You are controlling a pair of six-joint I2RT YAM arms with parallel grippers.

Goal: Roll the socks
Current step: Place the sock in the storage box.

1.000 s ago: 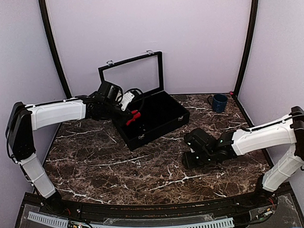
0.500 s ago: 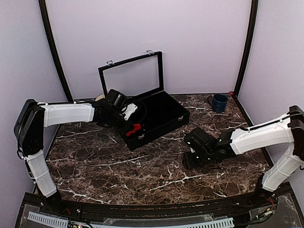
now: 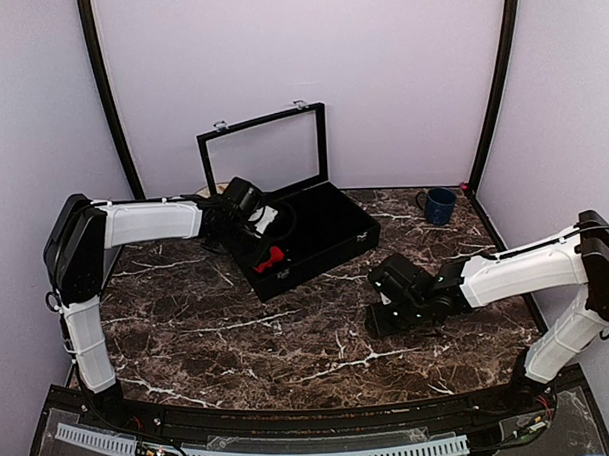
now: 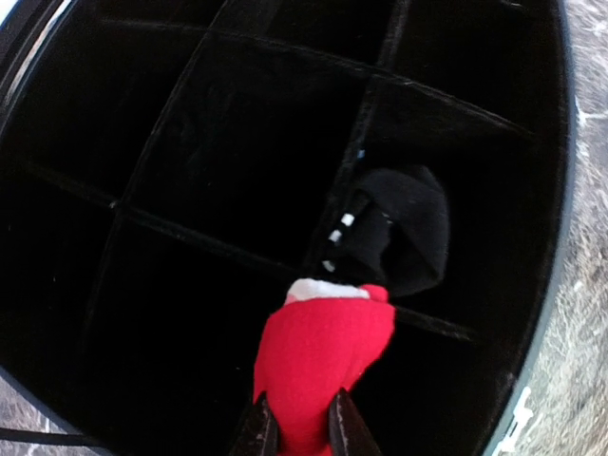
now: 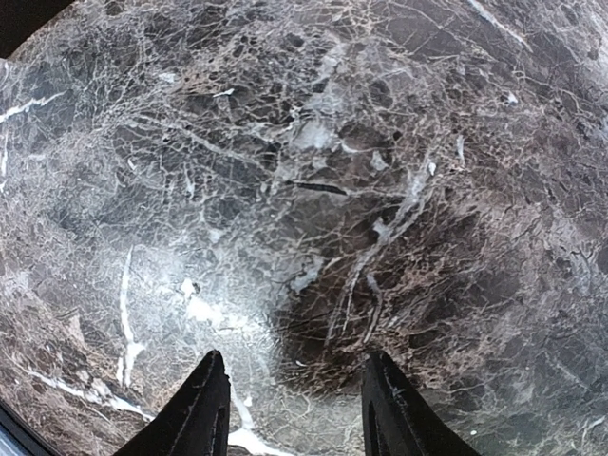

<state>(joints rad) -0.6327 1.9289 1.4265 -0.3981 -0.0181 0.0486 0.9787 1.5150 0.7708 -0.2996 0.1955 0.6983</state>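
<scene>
Socks [image 4: 323,366], red with the cream cuff at the far end, sat pinched at their near end between the fingertips of your left gripper [image 4: 294,432], whose jaws were nearly together on the fabric. You held them inside the open case [image 3: 316,268], over a compartment near its front left corner. The cuff reached up to a divider [image 4: 190,237], and you could not tell from the wrist view whether the fabric rested on the case floor. Just past that divider a black bundle [image 4: 404,228] lay in the next compartment, close to the cuff. The lid [image 3: 261,122] stood upright behind the case. Your right gripper [image 5: 294,370] hung low over bare table [image 5: 313,190], well apart from the case on its right, jaws spread with nothing between them. A blue mug [image 3: 440,205] stood at the table's far right corner.
</scene>
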